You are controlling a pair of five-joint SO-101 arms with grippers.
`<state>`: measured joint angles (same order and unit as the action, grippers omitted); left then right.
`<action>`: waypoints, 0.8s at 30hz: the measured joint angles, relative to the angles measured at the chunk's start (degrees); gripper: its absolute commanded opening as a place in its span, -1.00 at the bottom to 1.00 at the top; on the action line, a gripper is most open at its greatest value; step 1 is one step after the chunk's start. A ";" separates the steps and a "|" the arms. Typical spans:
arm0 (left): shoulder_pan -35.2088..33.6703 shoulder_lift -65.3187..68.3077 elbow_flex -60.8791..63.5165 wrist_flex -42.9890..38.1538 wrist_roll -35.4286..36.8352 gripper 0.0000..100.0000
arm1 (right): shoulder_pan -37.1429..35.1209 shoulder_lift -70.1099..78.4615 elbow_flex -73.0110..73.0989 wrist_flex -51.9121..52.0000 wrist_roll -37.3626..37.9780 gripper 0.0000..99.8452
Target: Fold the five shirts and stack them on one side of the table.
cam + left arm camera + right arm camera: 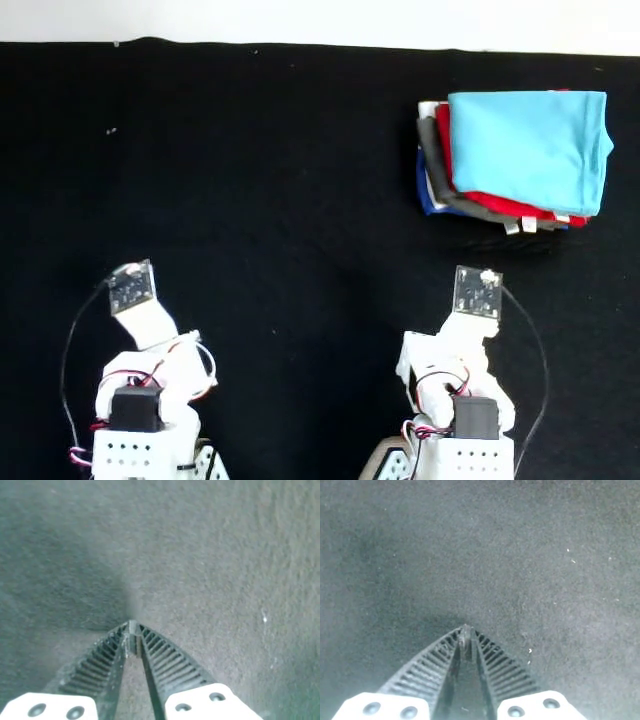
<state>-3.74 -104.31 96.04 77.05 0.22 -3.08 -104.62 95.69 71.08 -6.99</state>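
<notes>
A stack of folded shirts (520,160) lies at the back right of the black table, with a light blue shirt (530,145) on top and red, grey, white and dark blue ones showing beneath it. Both arms sit folded back at the near edge, the right one close in front of the stack. My left gripper (132,628) is shut over bare cloth, its tips touching and nothing between them. My right gripper (465,630) is shut the same way over bare black cloth. In the high view the left arm (140,340) is at near left and the right arm (465,350) at near right.
The black tablecloth (250,170) covers the whole table. Its far edge (300,45) meets a white wall along the top of the high view.
</notes>
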 measured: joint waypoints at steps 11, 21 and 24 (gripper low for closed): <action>2.46 0.00 0.00 0.00 -0.44 -0.98 | 0.00 0.00 0.00 0.00 0.26 -0.98; 2.46 0.00 0.00 0.00 -0.44 -0.98 | 0.00 0.00 0.00 0.00 0.35 -0.98; 2.46 0.00 0.00 0.00 -0.44 -0.98 | 0.00 0.00 0.00 0.00 0.35 -0.98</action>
<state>-1.27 -104.31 96.04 77.05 -0.22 -3.08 -104.62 95.69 71.08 -6.64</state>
